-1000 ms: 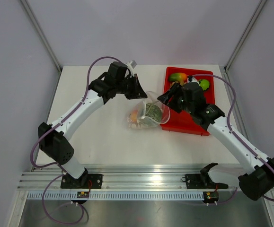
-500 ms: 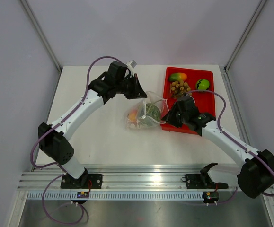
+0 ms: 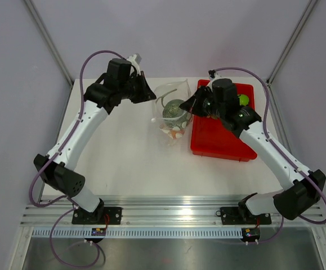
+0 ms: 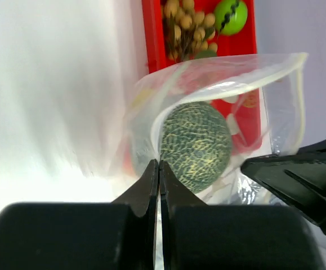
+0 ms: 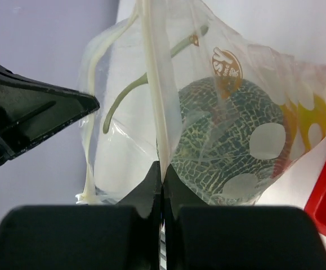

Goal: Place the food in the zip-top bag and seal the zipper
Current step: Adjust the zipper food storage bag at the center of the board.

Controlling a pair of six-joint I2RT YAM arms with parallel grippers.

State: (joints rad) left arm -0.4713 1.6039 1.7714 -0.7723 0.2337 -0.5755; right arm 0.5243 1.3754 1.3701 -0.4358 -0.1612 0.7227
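Holding zip-top bag [image 3: 171,95] open, centre frame, with left gripper [image 4: 159,169] and right gripper [image 5: 161,171] pinching its rim. Loading incomplete (longan cluster [image 4: 186,25], striped green ball [image 4: 231,15] upper right); next: release, fetch.

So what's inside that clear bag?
The bag holds a netted melon. Orange and yellow bits show beside it, but the melon and the crinkled plastic hide most of them.
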